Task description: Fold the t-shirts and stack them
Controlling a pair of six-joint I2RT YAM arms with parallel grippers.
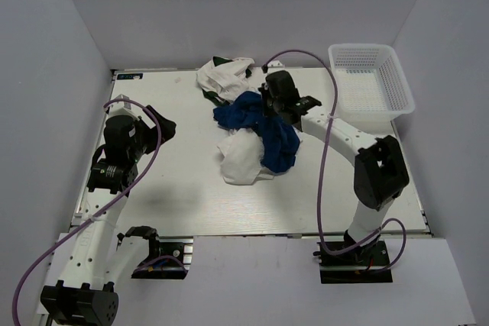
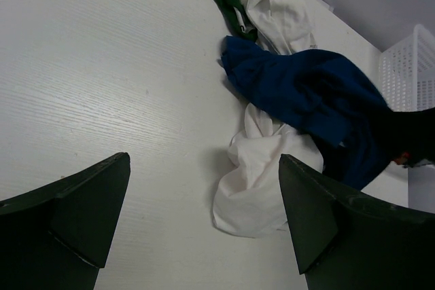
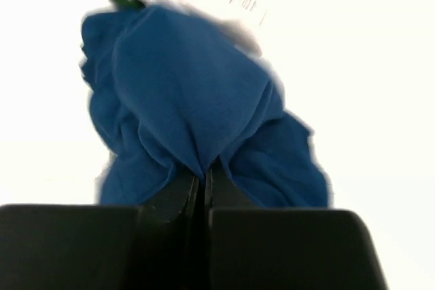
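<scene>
Blue on white at table [image 1: 153, 188] centre: clamps royal blue t-shirt [image 3: 183, 100] in pinched-tight right gripper [image 3: 204, 185], over crumpled white t-shirts [image 1: 243, 159]. Holds left gripper [image 2: 204, 168] wide, empty, above bare tabletop. Handles soft, light, limp; probably wants hold at shoulder seam or hem corner, not mid-bunch.

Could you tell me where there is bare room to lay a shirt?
Bare: left of the table, between left gripper and white shirt, and the near strip. Crowded: back centre, where the right gripper pinches the blue shirt; basket takes the far-right corner.
</scene>
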